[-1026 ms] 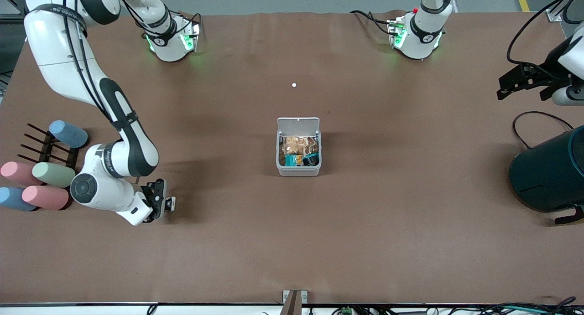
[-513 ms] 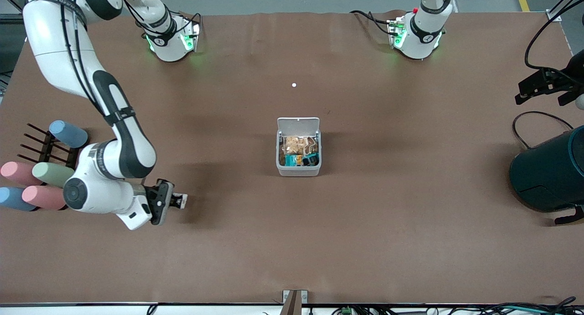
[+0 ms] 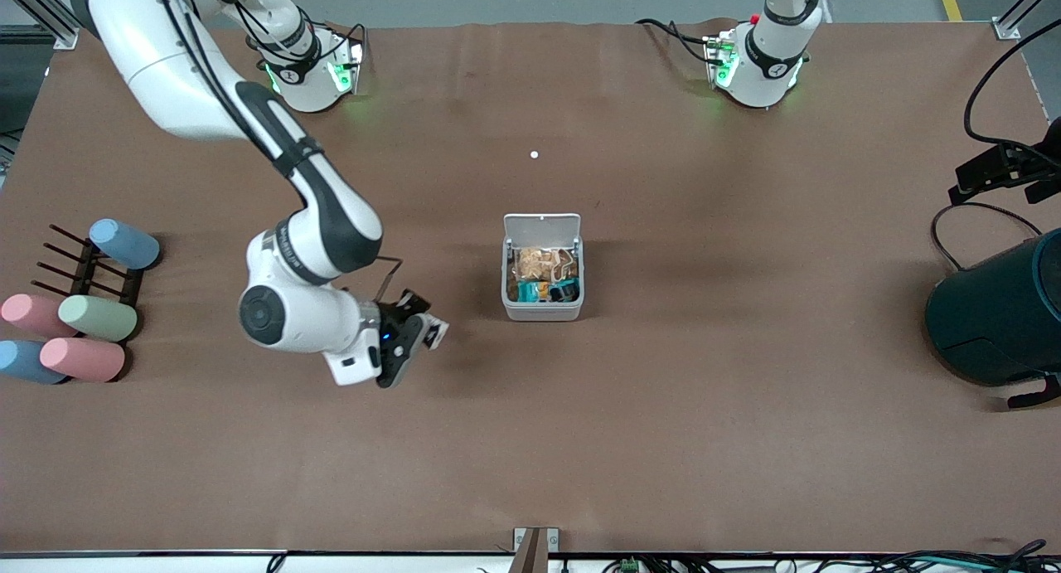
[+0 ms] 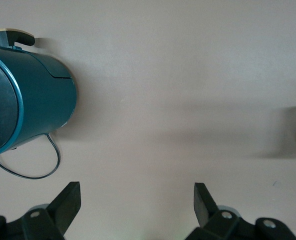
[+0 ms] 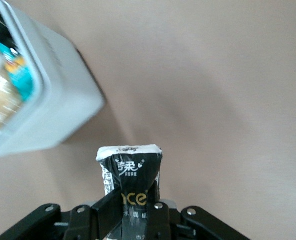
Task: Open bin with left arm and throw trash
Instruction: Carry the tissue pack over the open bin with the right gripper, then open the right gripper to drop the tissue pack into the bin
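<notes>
Holding black packet (image 3: 433, 332) in right gripper (image 3: 421, 331), in the air over bare table (image 3: 663, 440) beside the bin (image 3: 543, 268).
Fingers clamped on packet's lower part; printed end sticks out toward bin, w/ the two well apart. Bin sits mid-table, lid (image 3: 542, 225) swung up, wrappers inside. Left gripper (image 4: 138, 202) waits w/ fingers spread apart, nothing between, above table at left arm's end near teal drum (image 3: 999, 312). Pastel cylinders (image 3: 75, 324) lie at right arm's end.
</notes>
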